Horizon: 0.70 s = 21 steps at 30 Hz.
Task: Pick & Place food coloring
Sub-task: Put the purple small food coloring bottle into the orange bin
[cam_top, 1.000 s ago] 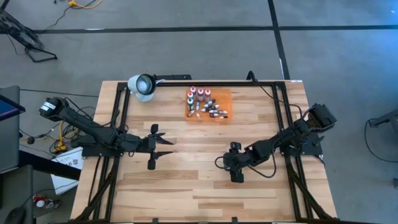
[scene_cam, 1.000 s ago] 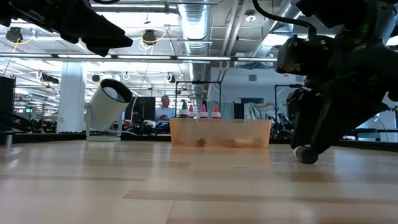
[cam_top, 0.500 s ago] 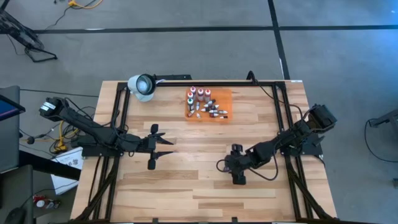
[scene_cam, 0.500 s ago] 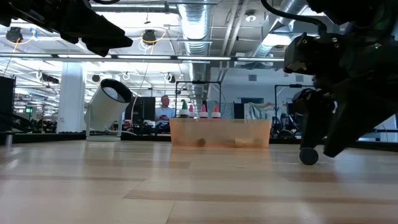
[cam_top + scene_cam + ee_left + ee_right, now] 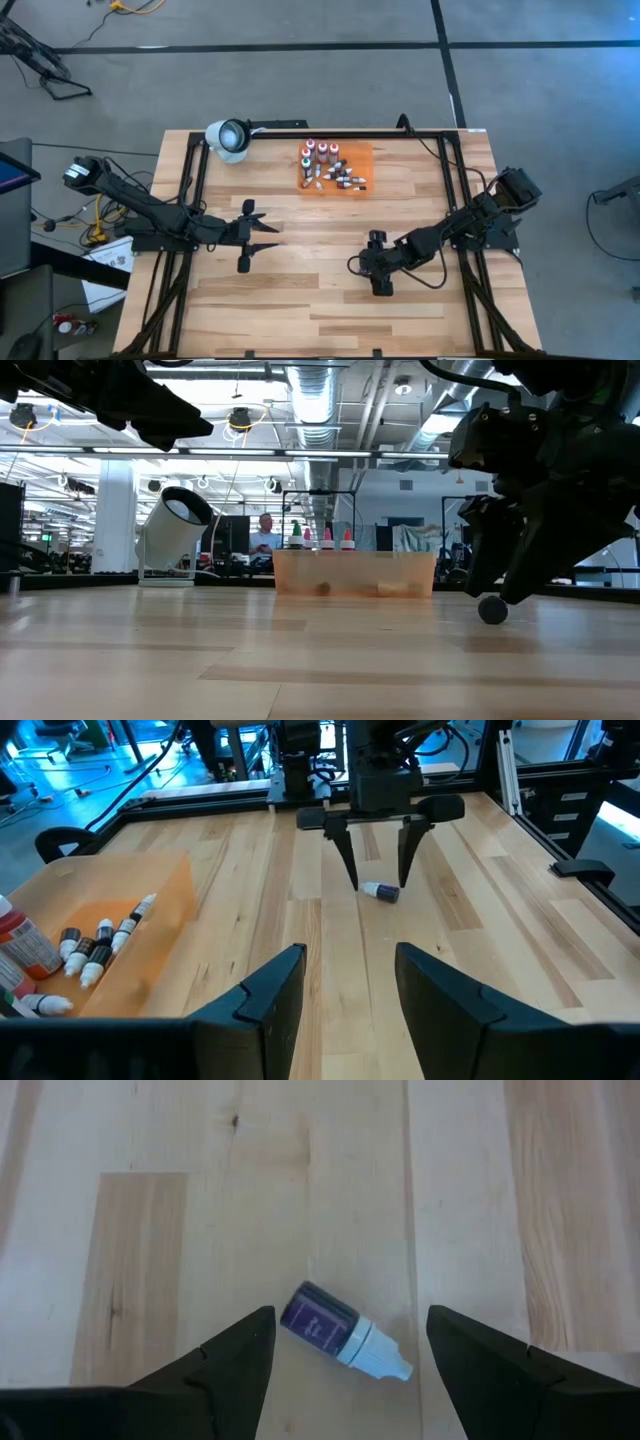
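My wooden tabletop carries an orange tray of food coloring bottles at twelve o'clock, a white lamp at eleven, one dropper bottle near centre.

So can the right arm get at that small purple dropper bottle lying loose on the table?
Probably yes. The right gripper hangs open directly over the purple dropper bottle, which lies on its side between the fingers on bare wood, with nothing else nearby.

left gripper fingers parted, nothing between them | right gripper across the table, pointing down, fingers spread over a little dark dropper bottle lying on its side | orange tray nearby with more small bottles
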Each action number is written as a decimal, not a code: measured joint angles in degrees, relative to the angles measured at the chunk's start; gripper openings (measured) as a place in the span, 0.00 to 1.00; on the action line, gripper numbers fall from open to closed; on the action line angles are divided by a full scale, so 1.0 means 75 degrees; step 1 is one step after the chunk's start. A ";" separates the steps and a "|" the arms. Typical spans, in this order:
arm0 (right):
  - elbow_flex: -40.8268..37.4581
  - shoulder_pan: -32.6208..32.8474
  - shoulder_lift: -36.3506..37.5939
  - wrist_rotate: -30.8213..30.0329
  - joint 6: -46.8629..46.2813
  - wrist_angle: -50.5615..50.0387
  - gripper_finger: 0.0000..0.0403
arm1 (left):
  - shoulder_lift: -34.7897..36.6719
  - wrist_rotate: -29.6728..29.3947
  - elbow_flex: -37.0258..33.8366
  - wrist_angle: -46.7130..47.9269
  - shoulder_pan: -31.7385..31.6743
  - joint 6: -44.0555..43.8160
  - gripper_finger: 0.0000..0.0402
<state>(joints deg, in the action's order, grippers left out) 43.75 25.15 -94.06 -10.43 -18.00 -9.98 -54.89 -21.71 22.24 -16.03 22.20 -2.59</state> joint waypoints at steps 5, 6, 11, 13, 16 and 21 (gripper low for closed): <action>0.0000 0.0000 0.0000 0.0074 0.0000 -0.0028 0.63 | 0.0000 0.0009 0.0000 0.0008 0.0000 0.0000 0.38; 0.0000 0.0005 0.0000 0.0147 -0.0001 -0.0028 0.63 | 0.0000 0.0034 0.0000 0.0008 -0.0001 0.0000 0.38; 0.0000 0.0050 0.0000 0.0230 -0.0003 -0.0037 0.63 | 0.0000 0.0061 0.0000 0.0008 0.0000 0.0000 0.38; 0.0000 0.0047 0.0000 0.0222 0.0000 -0.0034 0.63 | 0.0000 0.0061 0.0000 0.0008 -0.0003 0.0000 0.38; 0.0000 0.0043 -0.0012 0.0199 0.0000 -0.0030 0.63 | 0.0000 0.0061 0.0000 0.0008 0.0000 0.0000 0.38; 0.0007 -0.0102 -0.0430 0.0346 0.0073 0.0132 0.63 | 0.0000 0.0061 0.0000 0.0015 -0.0003 0.0000 0.38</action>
<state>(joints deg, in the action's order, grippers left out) 43.80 24.38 -97.29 -7.83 -17.45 -8.99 -54.89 -21.26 22.24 -15.91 22.17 -2.59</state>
